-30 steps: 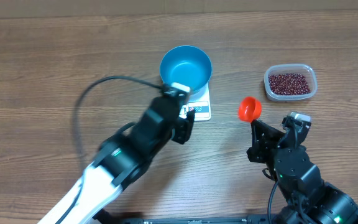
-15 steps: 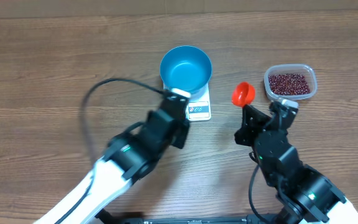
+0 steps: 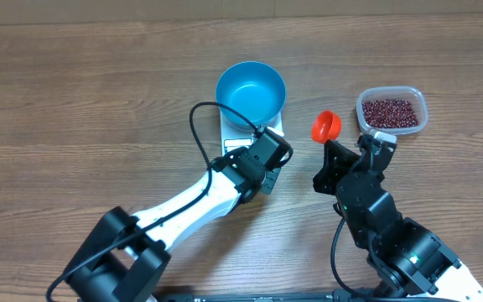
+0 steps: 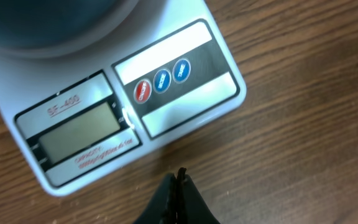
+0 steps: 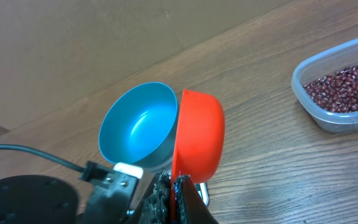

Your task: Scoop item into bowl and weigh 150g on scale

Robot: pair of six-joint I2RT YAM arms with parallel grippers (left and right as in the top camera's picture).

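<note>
The blue bowl stands on the white scale and has nothing in it. My left gripper is shut and empty, tips down at the wood just before the scale's front edge, below its display and three round buttons. My right gripper is shut on the handle of an orange-red scoop, held on its side between the bowl and the tub. The item, dark red-brown beans, lies in a clear plastic tub to the right. No beans show in the scoop.
The left arm's black cable loops over the table to the left of the scale. The right arm's body fills the near right. The wooden table's far edge runs along the top.
My left gripper has shut and swung right, down to the scale's front edge. The right arm has carried the scoop forward and left, closer to the bowl and the tub.
</note>
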